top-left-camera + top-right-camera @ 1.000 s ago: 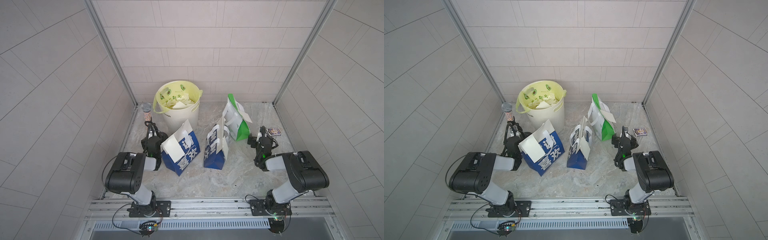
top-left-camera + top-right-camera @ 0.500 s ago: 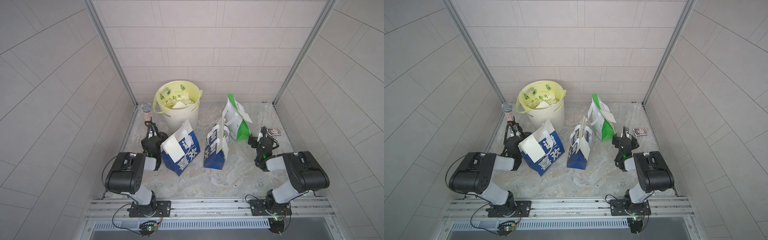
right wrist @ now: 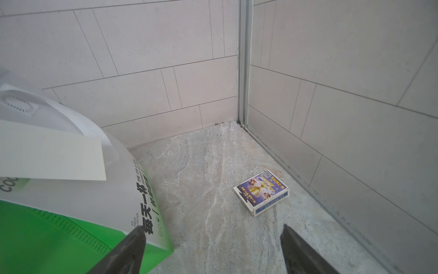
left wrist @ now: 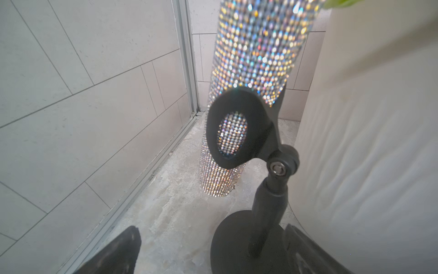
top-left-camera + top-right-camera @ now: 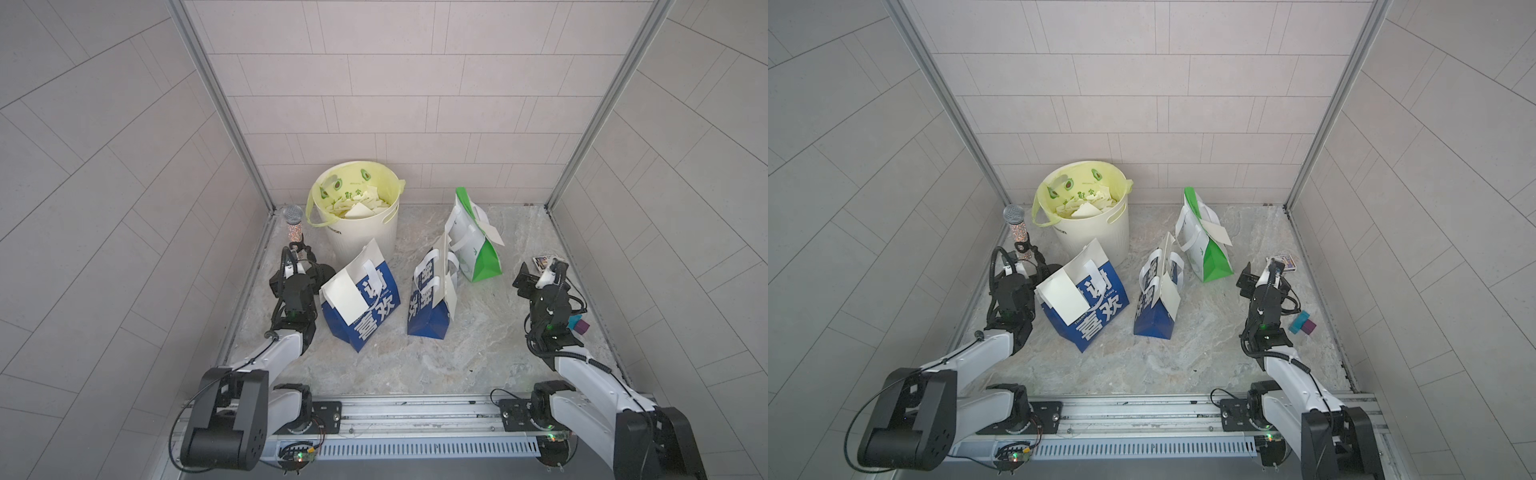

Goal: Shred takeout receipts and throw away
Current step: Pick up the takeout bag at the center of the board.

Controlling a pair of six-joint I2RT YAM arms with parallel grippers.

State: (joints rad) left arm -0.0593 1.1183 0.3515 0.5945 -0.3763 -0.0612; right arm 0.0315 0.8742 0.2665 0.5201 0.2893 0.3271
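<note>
Three takeout receipts, plain white slips, lie on the bags in both top views: one on the large blue bag (image 5: 345, 297), one on the small blue bag (image 5: 1170, 295), one on the green-and-white bag (image 5: 492, 233), which also shows in the right wrist view as a receipt (image 3: 52, 156). Torn white scraps (image 5: 357, 205) fill the yellow-lined bin (image 5: 365, 237). My left gripper (image 4: 211, 239) is open and empty beside the bin, left of the large blue bag. To the right of the green bag, my right gripper (image 3: 213, 233) stands open over bare floor, holding nothing.
A sparkly microphone (image 4: 251, 71) sits in the clip of a black stand (image 4: 267, 189) whose base sits against my left gripper's fingertip (image 4: 305, 251). A card box (image 3: 262, 192) lies ahead of the right gripper. Teal and purple blocks (image 5: 578, 325) sit by the right wall.
My right gripper has shifted slightly toward the card box. The left arm has moved too; the bags and receipts have not moved.
</note>
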